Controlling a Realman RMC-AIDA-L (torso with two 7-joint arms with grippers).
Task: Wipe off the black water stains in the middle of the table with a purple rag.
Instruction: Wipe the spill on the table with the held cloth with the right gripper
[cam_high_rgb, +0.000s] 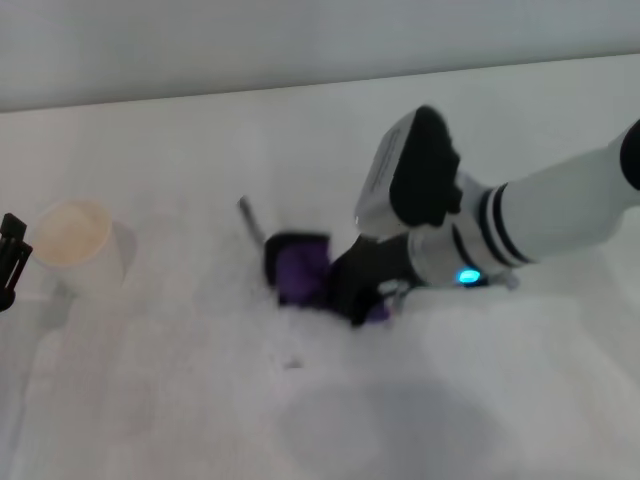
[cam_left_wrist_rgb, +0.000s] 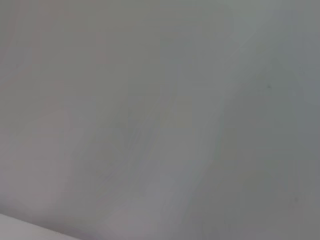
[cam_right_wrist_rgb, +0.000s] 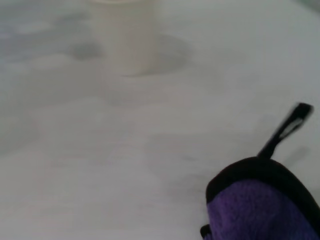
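The purple rag (cam_high_rgb: 300, 272) lies bunched in the middle of the white table (cam_high_rgb: 200, 400), with its black loop tab (cam_high_rgb: 250, 218) pointing toward the back. My right gripper (cam_high_rgb: 356, 298) reaches in from the right and is shut on the rag's right part, pressing it on the table. The right wrist view shows the rag (cam_right_wrist_rgb: 260, 210) and its tab (cam_right_wrist_rgb: 286, 131) close up. The black water stains are not visible and may be under the rag or gripper. Only a tiny dark speck (cam_high_rgb: 292, 364) lies in front of the rag. My left gripper (cam_high_rgb: 10, 262) is parked at the left edge.
A white paper cup (cam_high_rgb: 75, 245) stands on the table at the left, near the left gripper; it also shows in the right wrist view (cam_right_wrist_rgb: 125, 37). The left wrist view shows only plain pale surface.
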